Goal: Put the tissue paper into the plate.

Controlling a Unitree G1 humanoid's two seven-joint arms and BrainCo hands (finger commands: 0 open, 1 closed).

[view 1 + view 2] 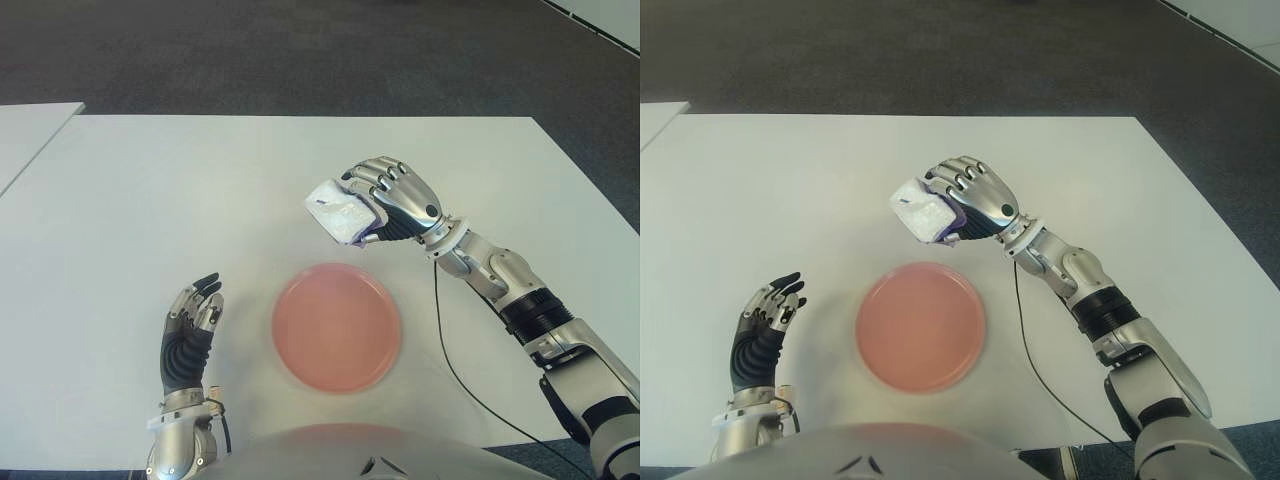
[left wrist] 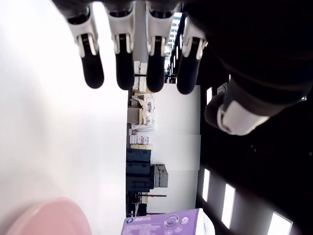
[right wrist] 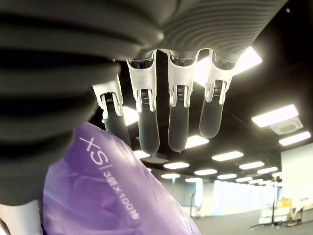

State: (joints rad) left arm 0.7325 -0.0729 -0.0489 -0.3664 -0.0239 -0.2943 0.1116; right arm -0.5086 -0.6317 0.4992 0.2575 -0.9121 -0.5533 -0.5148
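A white and purple tissue pack [image 1: 340, 212] hangs in the air, held by my right hand [image 1: 392, 200], whose fingers curl over it. The pack is just beyond the far rim of the pink plate [image 1: 336, 326], a little above the table. The right wrist view shows the purple wrapper [image 3: 112, 196] against the palm with fingers [image 3: 149, 128] stretched past it. My left hand [image 1: 190, 325] shows to the left of the plate, fingers relaxed and holding nothing. The plate has nothing in it.
The white table [image 1: 150, 200] spreads wide around the plate. A second white table [image 1: 25, 135] stands at the far left. A thin black cable [image 1: 450, 370] trails from my right wrist across the table. Dark carpet [image 1: 300, 50] lies beyond the far edge.
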